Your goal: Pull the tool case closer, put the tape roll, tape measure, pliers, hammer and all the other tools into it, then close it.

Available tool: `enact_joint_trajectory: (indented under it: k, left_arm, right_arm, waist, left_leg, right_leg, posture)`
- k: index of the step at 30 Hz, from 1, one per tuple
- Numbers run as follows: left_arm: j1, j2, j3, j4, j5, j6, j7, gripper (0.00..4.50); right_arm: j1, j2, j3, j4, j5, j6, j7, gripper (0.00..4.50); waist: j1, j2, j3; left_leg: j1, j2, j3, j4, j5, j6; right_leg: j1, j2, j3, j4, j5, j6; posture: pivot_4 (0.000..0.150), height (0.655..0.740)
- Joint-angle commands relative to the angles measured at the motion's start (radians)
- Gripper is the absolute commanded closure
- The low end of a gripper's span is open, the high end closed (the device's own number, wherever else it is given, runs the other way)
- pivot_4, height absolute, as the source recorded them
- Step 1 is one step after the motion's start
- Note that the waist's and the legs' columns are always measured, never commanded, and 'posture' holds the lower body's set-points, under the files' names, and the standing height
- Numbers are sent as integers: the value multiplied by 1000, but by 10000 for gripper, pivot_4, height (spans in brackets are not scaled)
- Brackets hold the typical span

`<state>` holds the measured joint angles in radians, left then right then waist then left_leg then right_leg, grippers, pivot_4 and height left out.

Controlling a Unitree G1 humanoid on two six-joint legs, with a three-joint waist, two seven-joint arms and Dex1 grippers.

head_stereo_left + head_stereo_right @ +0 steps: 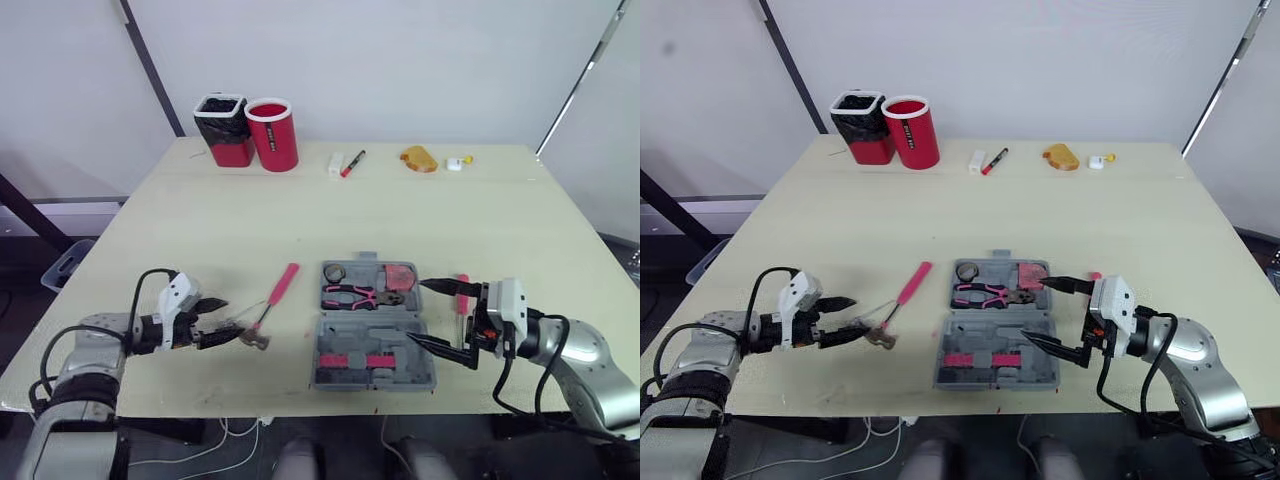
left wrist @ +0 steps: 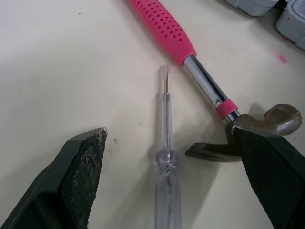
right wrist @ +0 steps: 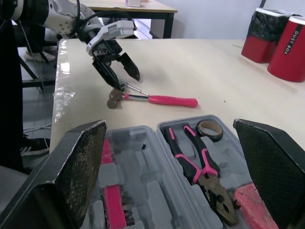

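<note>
1. Left claw: fingers apart, gripping nothing, low over the near-left part of the table.
2. Clear screwdriver lies flat between my left fingers, with its tip pointing away from the claw. Its handle end is cut off in the left wrist view.
3. Hammer: the pink handle runs off toward the case and the steel head sits right by one left finger. That finger hides part of the head, so I can't tell if they touch.
4. Tool case: open flat near the table's front edge, between my two claws.
5. In the case's far half are the tape roll, the pliers, and a red piece I can't identify.
6. Right claw: fingers spread wide, empty, at the case's right edge with the tips reaching over it.
7. Pink-handled tool lies on the table just right of the case. It is partly hidden behind my right claw, so the type is unclear.
</note>
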<state>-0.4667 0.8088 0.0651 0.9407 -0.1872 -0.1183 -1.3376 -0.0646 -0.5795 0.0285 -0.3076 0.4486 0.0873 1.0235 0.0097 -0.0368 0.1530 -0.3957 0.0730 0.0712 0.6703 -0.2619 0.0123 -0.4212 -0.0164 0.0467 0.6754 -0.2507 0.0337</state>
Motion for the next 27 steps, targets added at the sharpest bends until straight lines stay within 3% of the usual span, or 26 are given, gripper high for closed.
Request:
enact_joint_trajectory:
  k: [1, 5, 21, 24, 26, 27]
  left_arm:
    - [-15, 49, 31, 60, -4, -38, -54, 316]
    - [-17, 66, 35, 93, -1, -63, -85, 316]
    - [-64, 9, 4, 147, 87, -123, 38, 316]
    - [-65, 4, -9, 157, 109, -145, 44, 8491]
    - [-66, -3, -8, 157, 108, -145, 36, 17446]
    - [-66, -7, -8, 155, 109, -146, 32, 24447]
  right_arm:
    - [7, -7, -24, -50, 4, -11, -15, 0]
    - [7, -7, -20, -50, 3, -13, -20, 0]
    - [-18, -5, -15, -31, -3, -18, -14, 0]
    - [-18, -4, -14, -32, -4, -18, -17, 0]
    - [-17, -3, -13, -33, -4, -18, -18, 0]
    - [-17, -3, -13, -32, -4, -19, -18, 0]
  waist:
    - [-3, 0, 0]
    - [-4, 0, 0]
    - [3, 0, 0]
    - [3, 0, 0]
    - [3, 0, 0]
    - [3, 0, 0]
  left_leg:
    - [0, 0, 0, 0, 0, 0]
    - [0, 0, 0, 0, 0, 0]
    - [-1, 0, 0, 0, 0, 0]
    - [-1, 0, 0, 0, 0, 0]
    - [-1, 0, 0, 0, 0, 0]
    - [-1, 0, 0, 0, 0, 0]
  right_leg:
    - [0, 0, 0, 0, 0, 0]
    - [-1, 0, 0, 0, 0, 0]
    - [-1, 0, 0, 1, 0, 0]
    - [-1, 0, 0, 1, 0, 0]
    - [-1, 0, 0, 1, 0, 0]
    - [-1, 0, 0, 1, 0, 0]
  posture:
    - [1500, 7400]
    - [1500, 7400]
    - [1500, 7400]
    - [1500, 7400]
    - [1500, 7400]
    - [1500, 7400]
